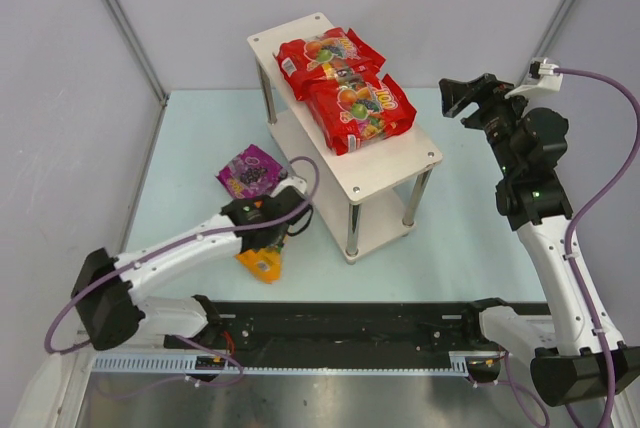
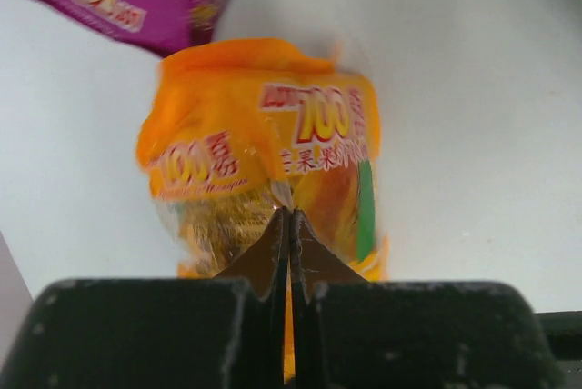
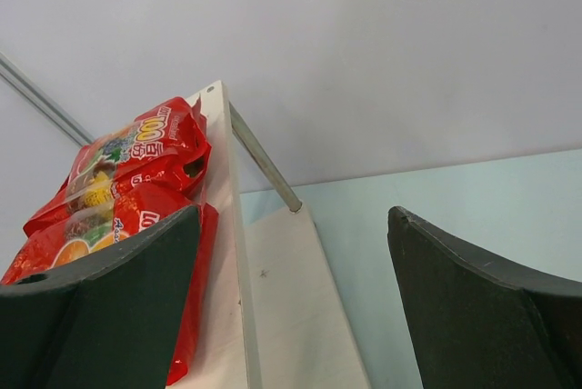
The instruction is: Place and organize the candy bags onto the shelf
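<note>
Your left gripper point(image 1: 272, 240) is a little above the table point(image 1: 460, 238) just left of the shelf point(image 1: 400, 163), near its front leg point(image 1: 352, 230), closed tight on the orange-yellow bag point(image 1: 261, 264). The top view gives you only the bag's near end poking out under the wrist. The left wrist camera shows the grip itself: both fingers point(image 2: 273, 253) are pressed together on the bag's clear crumpled plastic, with the printed orange face beyond them. Neither view tells you whether the bag is off the table.

The purple bag point(image 1: 250, 170) lies flat on the table left of the shelf, farther back than the orange-yellow one. The left wrist view puts it close beyond that bag's far edge; you cannot tell whether they touch.

Your right gripper point(image 1: 462, 98) hangs in the air to the right of the shelf, about level with its top board point(image 1: 285, 33). Its fingers are spread wide with nothing between them. The top view shows that only as a dark fork. The right wrist camera looks out between the two fingers point(image 3: 100, 307) along the shelf's right edge, taking in the lower board point(image 3: 286, 307) beneath.

The count: four bags. Two red bags point(image 1: 345, 83) lie on the top board, touching and overlapping, one toward the far end and one toward the near end. One orange-yellow bag is in the left gripper, and one purple bag is on the table. There is one shelf with two boards, and there are two arms.
</note>
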Tool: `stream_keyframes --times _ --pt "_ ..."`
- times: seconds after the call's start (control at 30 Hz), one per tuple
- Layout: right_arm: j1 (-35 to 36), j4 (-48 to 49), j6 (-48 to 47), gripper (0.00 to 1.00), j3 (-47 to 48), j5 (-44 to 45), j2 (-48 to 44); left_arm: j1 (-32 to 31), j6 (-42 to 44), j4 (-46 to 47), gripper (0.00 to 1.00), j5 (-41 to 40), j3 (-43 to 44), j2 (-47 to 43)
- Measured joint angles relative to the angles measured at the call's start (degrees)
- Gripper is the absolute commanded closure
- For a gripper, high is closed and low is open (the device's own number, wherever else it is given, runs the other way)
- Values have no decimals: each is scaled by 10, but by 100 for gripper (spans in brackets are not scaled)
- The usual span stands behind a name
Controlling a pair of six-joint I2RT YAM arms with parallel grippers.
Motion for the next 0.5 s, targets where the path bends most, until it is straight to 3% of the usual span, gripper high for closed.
stream_keyframes --times 0.2,0.5 --pt "0 -3 0 12 0 0 3 -77 -29 32 100 -16 9 83" --pt "0 -3 0 12 0 -7 4 -113 -78 64 92 -7 0 76"
